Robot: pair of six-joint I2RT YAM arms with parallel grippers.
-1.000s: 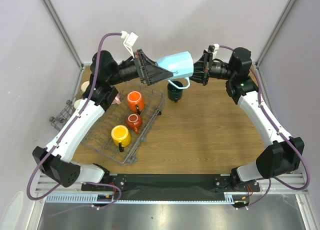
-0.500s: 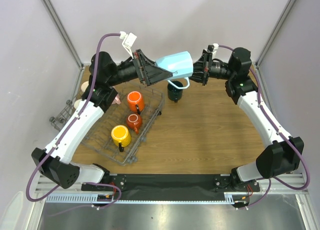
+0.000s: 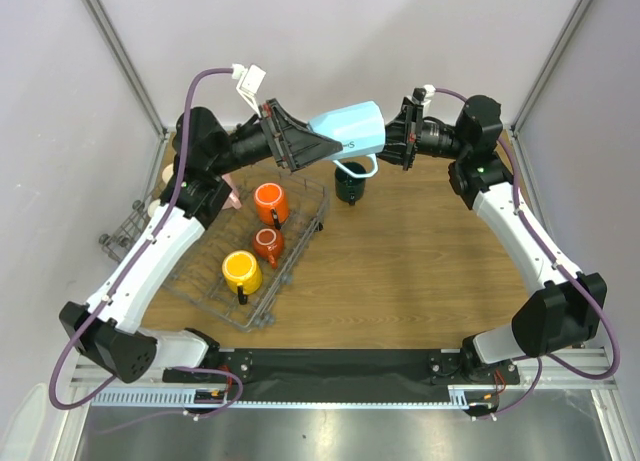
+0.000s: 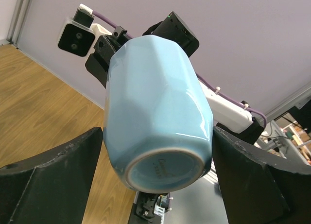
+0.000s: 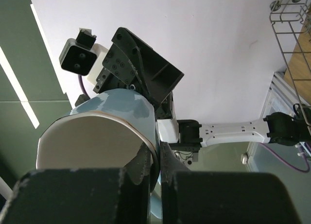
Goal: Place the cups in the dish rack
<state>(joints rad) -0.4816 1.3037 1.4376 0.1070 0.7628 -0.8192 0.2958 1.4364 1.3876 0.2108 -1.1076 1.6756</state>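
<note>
— How do the arms stand?
— Both are raised and meet over the far edge of the table (image 3: 420, 271). The right claw (image 3: 395, 146) pinches the blue mug (image 3: 352, 131) by its rim; the left claw (image 4: 158, 136) gapes wide around its base.
— And the surroundings?
— Wood tabletop, lilac walls, a wire rack (image 3: 215, 291) on the left.
— The mug itself?
— Pale blue, faceted and glossy, lying sideways in mid-air.

Pink mug (image 3: 232, 195) mostly hidden behind left arm (image 3: 160, 246).

2 arms raised, wrists facing; left gripper (image 3: 320, 147) spread wide, right gripper (image 3: 392, 142) pinched tight.
</note>
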